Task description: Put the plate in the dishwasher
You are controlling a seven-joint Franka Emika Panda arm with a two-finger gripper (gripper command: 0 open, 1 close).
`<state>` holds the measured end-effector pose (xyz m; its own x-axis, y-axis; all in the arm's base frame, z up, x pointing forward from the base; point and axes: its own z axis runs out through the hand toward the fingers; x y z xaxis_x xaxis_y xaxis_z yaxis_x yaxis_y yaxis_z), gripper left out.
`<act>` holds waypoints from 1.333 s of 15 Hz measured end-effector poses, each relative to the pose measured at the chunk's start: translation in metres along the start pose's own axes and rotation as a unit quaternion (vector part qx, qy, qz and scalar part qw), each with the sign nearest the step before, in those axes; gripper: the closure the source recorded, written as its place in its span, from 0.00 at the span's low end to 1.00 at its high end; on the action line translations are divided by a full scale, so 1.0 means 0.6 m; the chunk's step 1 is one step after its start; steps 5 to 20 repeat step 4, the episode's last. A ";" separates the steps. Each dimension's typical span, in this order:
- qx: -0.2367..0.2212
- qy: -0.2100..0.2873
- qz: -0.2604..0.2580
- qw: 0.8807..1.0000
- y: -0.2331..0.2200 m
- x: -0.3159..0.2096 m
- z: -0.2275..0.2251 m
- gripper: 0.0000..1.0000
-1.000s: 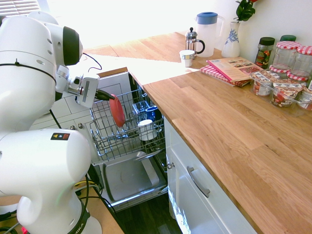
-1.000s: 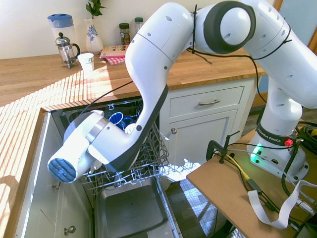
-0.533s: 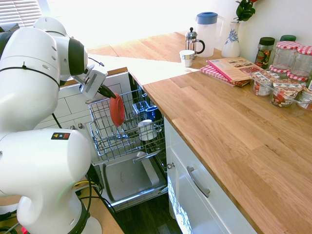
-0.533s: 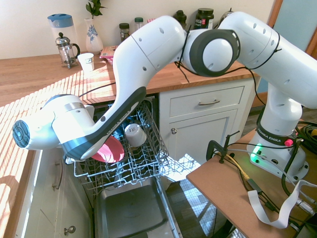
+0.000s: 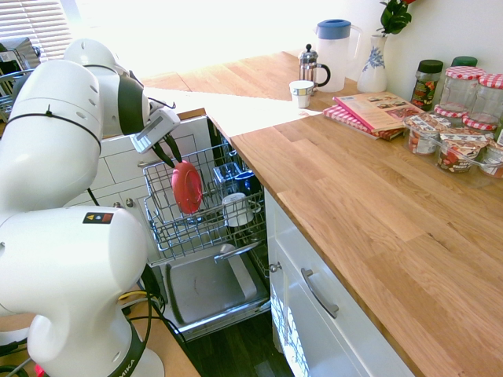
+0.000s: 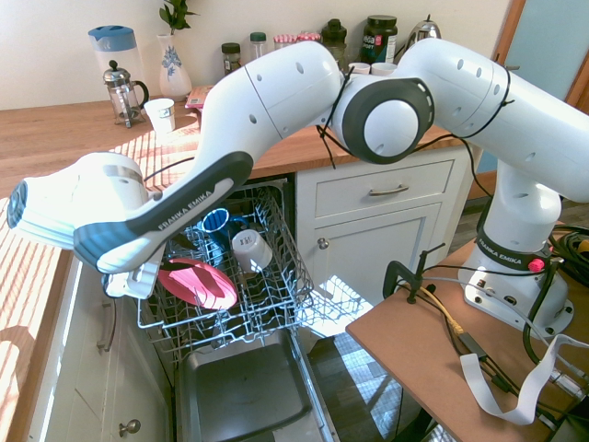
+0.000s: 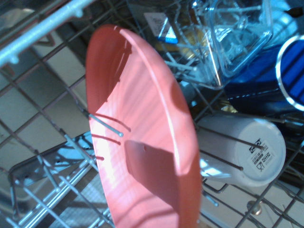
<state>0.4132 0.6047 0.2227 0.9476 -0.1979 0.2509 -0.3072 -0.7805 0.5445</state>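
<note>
Plate [image 5: 187, 188] stands on edge, tilted, in the dishwasher [image 5: 206, 206] rack, end effector [image 5: 170, 148] apparently parted above.

The white arm [image 6: 175, 207] carries "FRANKA EMIKA" in white capitals along its dark grey band, on the link just above the fingers, and the same name runs upright on the dark collar at the arm's foot [image 6: 490, 250], well away from the fingers, too small there to read surely. In the wrist view, the white cup [image 7: 244, 147] lying in the rack just beside the plate has small dark print and symbols on its base, too blurred to read.
</note>
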 end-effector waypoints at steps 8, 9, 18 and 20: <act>0.064 -0.083 0.025 0.994 0.146 0.138 -0.113 0.00; 0.064 -0.083 0.025 0.994 0.146 0.138 -0.113 0.00; 0.064 -0.083 0.025 0.994 0.146 0.138 -0.113 0.00; 0.064 -0.083 0.025 0.994 0.146 0.138 -0.113 0.00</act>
